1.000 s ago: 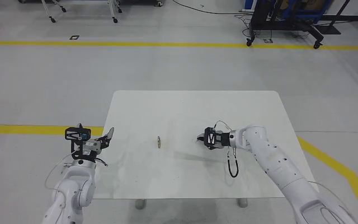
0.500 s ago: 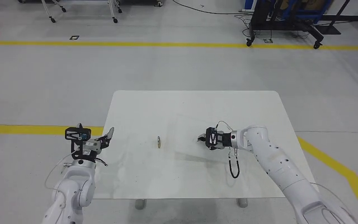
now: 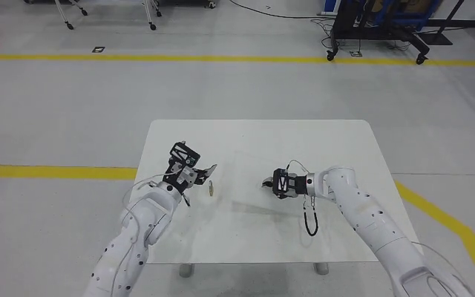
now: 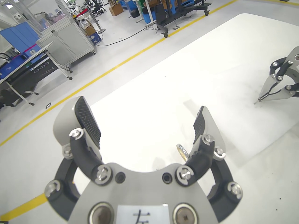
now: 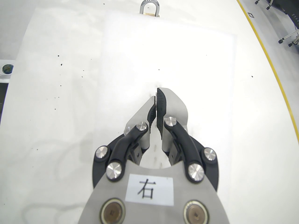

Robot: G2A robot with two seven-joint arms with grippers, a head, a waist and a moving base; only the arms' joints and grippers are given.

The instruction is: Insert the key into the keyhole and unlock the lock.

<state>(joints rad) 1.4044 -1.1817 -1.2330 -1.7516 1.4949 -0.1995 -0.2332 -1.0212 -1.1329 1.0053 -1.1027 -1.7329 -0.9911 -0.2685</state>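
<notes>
Left tool spread apart, just beside the padlock on the white surface. Right tool clamped on a thin key, well apart from the padlock.

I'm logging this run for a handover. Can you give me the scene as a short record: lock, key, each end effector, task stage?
padlock: on the white table, between the two arms
key: thin metal piece pinched at the right end effector's tips, apart from the padlock
left end effector: open, close by the padlock, holding nothing
right end effector: shut on the key, pointing toward the padlock
stage: key not yet in the keyhole
</notes>
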